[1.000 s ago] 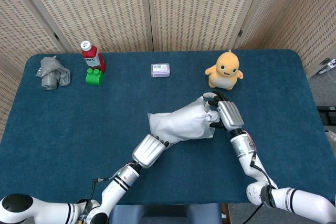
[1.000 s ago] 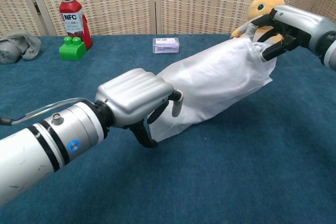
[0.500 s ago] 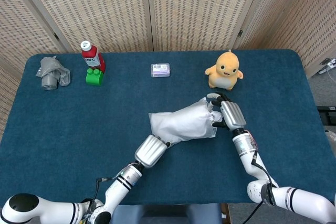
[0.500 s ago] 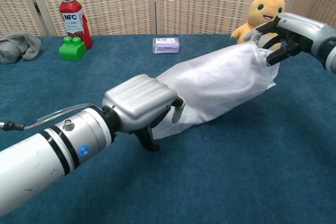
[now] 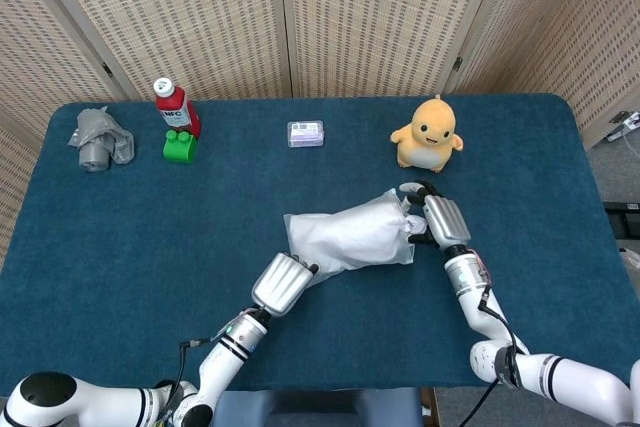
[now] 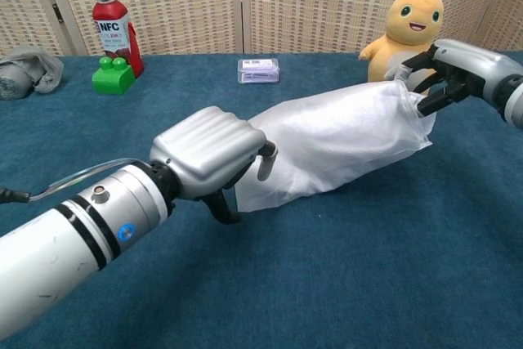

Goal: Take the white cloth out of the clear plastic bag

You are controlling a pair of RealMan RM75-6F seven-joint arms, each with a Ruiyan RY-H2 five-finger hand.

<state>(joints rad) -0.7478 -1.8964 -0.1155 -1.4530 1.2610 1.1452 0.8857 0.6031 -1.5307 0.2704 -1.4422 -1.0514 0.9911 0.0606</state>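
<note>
White cloth (image 6: pixel 335 145) inside clear plastic bag (image 6: pixel 409 97), right hand (image 6: pixel 453 67) pinching its mouth, left hand (image 6: pixel 214 157) half open at its bottom.

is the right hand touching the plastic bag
Touching. In the chest view the right hand has its fingers closed on the end of the clear plastic bag, pinching it.

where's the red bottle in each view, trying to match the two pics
Head view: the red bottle stands at the far left of the table, upper left of the picture.
Chest view: the same bottle stands at the top left, against the screen.
Shared landmark: the green block sits right in front of it in both.
</note>
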